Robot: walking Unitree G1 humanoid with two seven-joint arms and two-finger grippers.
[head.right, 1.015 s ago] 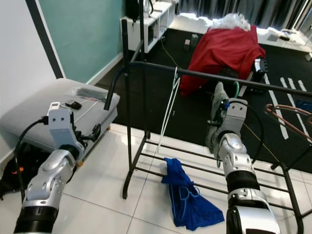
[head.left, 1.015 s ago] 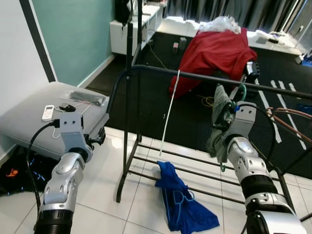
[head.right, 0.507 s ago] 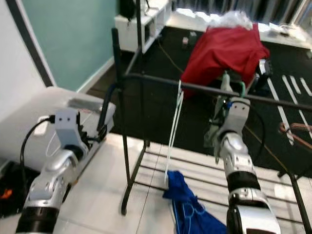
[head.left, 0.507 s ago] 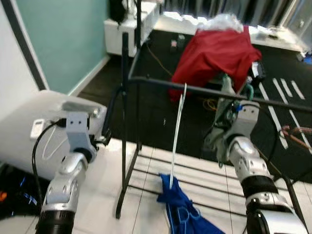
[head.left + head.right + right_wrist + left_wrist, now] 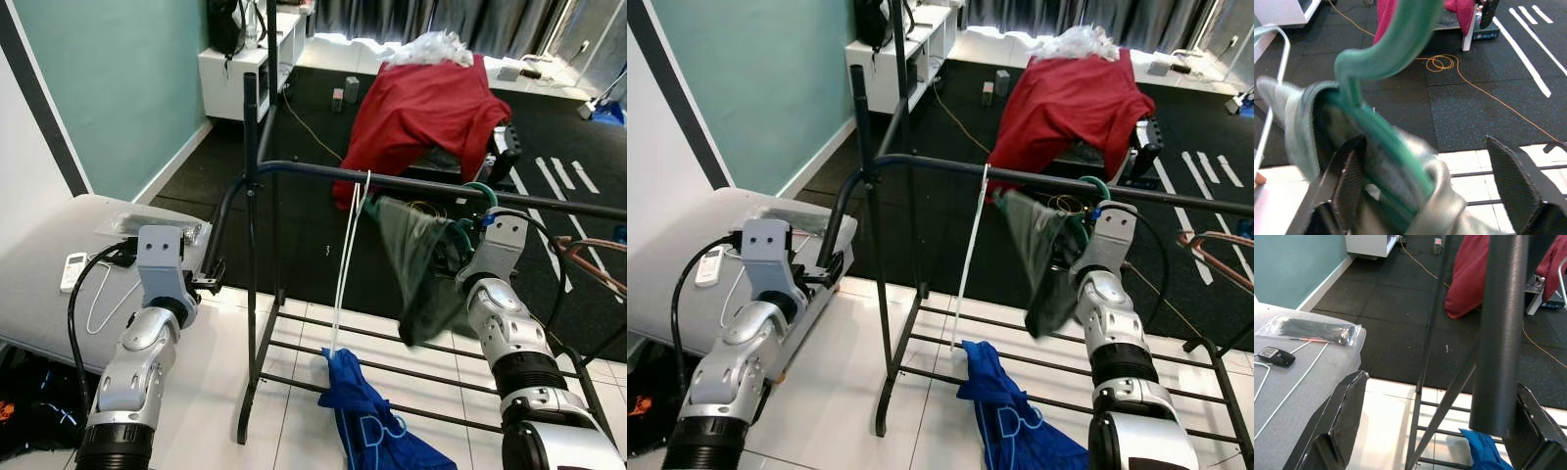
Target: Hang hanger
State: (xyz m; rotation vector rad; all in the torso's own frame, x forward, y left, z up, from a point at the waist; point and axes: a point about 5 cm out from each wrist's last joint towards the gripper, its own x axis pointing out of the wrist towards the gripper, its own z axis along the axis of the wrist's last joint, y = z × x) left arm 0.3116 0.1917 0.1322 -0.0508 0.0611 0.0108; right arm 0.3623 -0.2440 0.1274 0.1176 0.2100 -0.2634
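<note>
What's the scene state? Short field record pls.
rail: black clothes rack bar, horizontal
right pincer: just below the bar, open, beside green hanger with grey-green garment
hanger hook: at bar height; hooked over or not, cannot tell
left pincer: open, rack post between its fingers
white hanger: hanging on the bar
blue garment: on the floor under the rack

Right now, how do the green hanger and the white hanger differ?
The green hanger carries a grey-green garment and sits by the right gripper, its hook at the black rail; whether it has caught, I cannot tell. The white hanger is bare, thin wire, already hooked on the rail, hanging straight down. Both are at the same rail.
</note>
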